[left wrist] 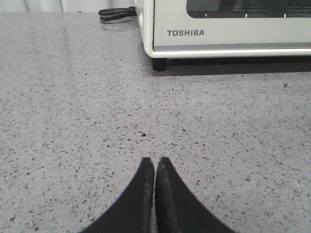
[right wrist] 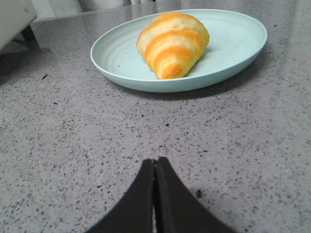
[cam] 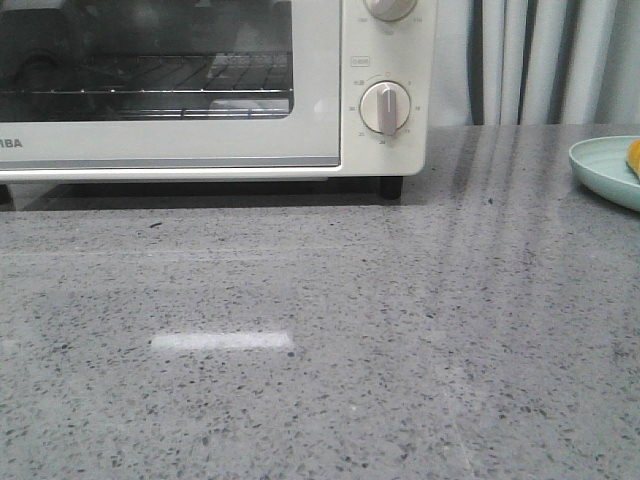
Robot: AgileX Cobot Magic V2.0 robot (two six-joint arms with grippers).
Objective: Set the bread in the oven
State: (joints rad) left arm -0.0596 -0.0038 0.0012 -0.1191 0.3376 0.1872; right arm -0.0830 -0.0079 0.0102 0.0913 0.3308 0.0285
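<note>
Black and wedge-shaped, the fingers of the right gripper [right wrist: 154, 167] are pressed together with nothing between them, hovering low over the speckled grey stone counter [right wrist: 73, 145]. Directly ahead of that gripper, a short stretch of bare counter away, sits a pale mint plate [right wrist: 121, 58], and on it lies the bread [right wrist: 172, 42], its tapered end pointing back toward the fingertips. The left gripper [left wrist: 155, 167] is likewise closed on nothing, and ahead of it and off to one side stands the oven [left wrist: 228, 34], cream-white, its door shut; a dark cord [left wrist: 115, 13] trails beside the oven's far corner. In the front view neither arm shows; the oven [cam: 385, 60] fills the upper left, its wire rack [cam: 150, 85] visible through the glass and apparently bare, while only the plate's rim [cam: 600, 165] and a sliver of the bread [cam: 634, 157] show at the right edge. The task looks to be at its very start: nothing is grasped and the door is not open. The next move would likely call for the left gripper to reach the door and pull it down, or for the right gripper to spread its fingers and advance onto the roll.
</note>
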